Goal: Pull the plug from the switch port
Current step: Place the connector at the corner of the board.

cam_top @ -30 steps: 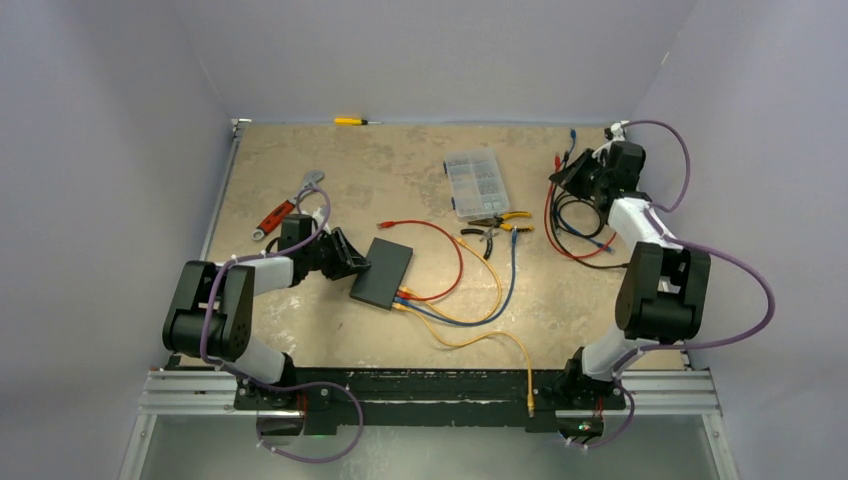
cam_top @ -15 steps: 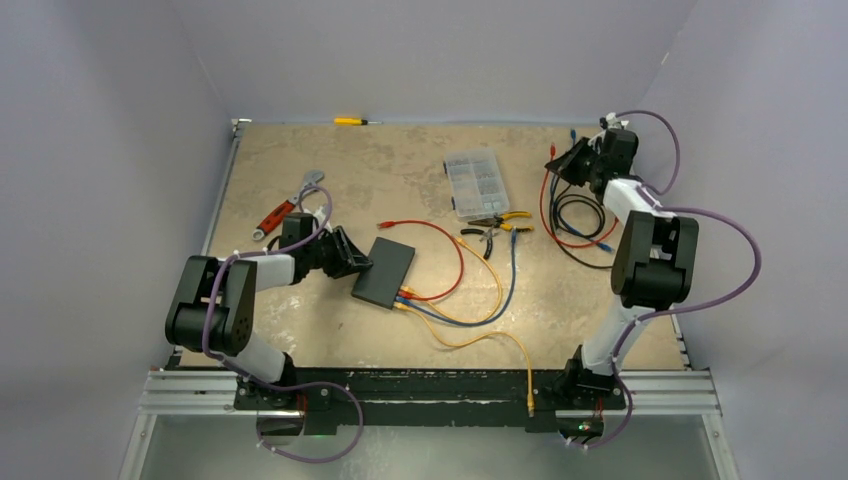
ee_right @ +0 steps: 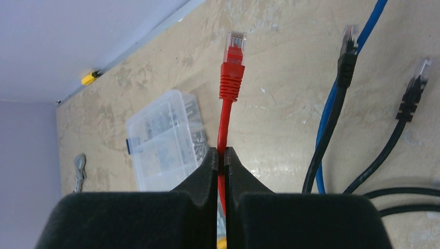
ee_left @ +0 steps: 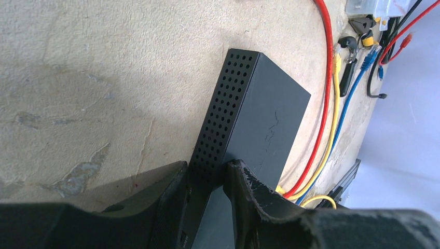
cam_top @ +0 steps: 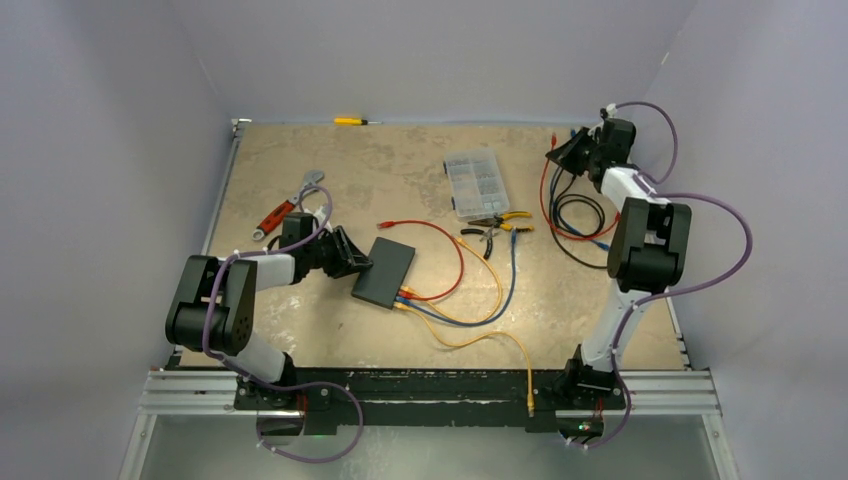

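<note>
The switch (cam_top: 383, 272) is a flat black box lying mid-table, with red, blue and yellow cables plugged into its near edge (cam_top: 404, 297). My left gripper (cam_top: 360, 264) is shut on the switch's left side; the wrist view shows its fingers clamping the perforated side wall (ee_left: 218, 124). At the far right, my right gripper (cam_top: 562, 156) is shut on a red cable (ee_right: 223, 124). That cable's plug (ee_right: 232, 70) hangs free ahead of the fingertips, plugged into nothing.
A clear organiser box (cam_top: 476, 184) sits behind the switch, with pliers (cam_top: 495, 225) beside it. A red-handled wrench lies at the left. A yellow screwdriver (cam_top: 352, 121) lies at the back edge. Loose black and blue cables (cam_top: 580, 215) coil at the right.
My right arm has swung further back and slightly left, carrying the red cable toward the back edge. The left gripper and the switch have not moved.
</note>
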{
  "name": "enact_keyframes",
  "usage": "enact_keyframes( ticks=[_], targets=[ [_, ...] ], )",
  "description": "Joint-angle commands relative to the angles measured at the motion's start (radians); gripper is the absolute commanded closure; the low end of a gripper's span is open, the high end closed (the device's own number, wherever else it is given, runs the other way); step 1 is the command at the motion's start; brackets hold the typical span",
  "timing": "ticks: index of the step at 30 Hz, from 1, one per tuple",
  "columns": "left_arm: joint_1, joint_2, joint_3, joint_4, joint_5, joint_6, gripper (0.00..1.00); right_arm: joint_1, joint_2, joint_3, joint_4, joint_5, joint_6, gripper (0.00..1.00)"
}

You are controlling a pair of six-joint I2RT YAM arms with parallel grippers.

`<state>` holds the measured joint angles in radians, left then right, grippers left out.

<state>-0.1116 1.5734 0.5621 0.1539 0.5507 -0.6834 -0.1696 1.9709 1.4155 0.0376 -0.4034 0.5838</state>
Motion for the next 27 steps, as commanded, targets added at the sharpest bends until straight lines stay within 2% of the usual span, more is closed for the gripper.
enact_keyframes(
  ticks=[1,10,12,14,18,20,27],
  targets=[
    [-0.010,0.066,-0.048,-0.123,-0.152,0.081,0.66,-0.005,0.030,0.089,0.005,0.041,0.012,1.00],
    [-0.010,0.052,-0.063,-0.116,-0.144,0.083,0.66,-0.009,0.095,0.179,-0.025,0.086,0.009,1.00],
    [-0.010,0.051,-0.065,-0.114,-0.145,0.083,0.66,-0.010,0.107,0.196,-0.034,0.104,0.005,0.97],
    [-0.010,0.051,-0.067,-0.113,-0.142,0.085,0.66,-0.011,0.108,0.205,-0.058,0.124,-0.004,0.86],
    [-0.010,0.044,-0.068,-0.115,-0.141,0.082,0.66,-0.011,0.093,0.192,-0.056,0.147,-0.012,0.53],
    [-0.010,0.042,-0.068,-0.116,-0.141,0.082,0.66,-0.011,0.079,0.176,-0.042,0.143,-0.012,0.41],
    [-0.010,0.043,-0.068,-0.111,-0.140,0.078,0.65,-0.011,0.043,0.132,-0.005,0.109,-0.020,0.17]
  ],
)
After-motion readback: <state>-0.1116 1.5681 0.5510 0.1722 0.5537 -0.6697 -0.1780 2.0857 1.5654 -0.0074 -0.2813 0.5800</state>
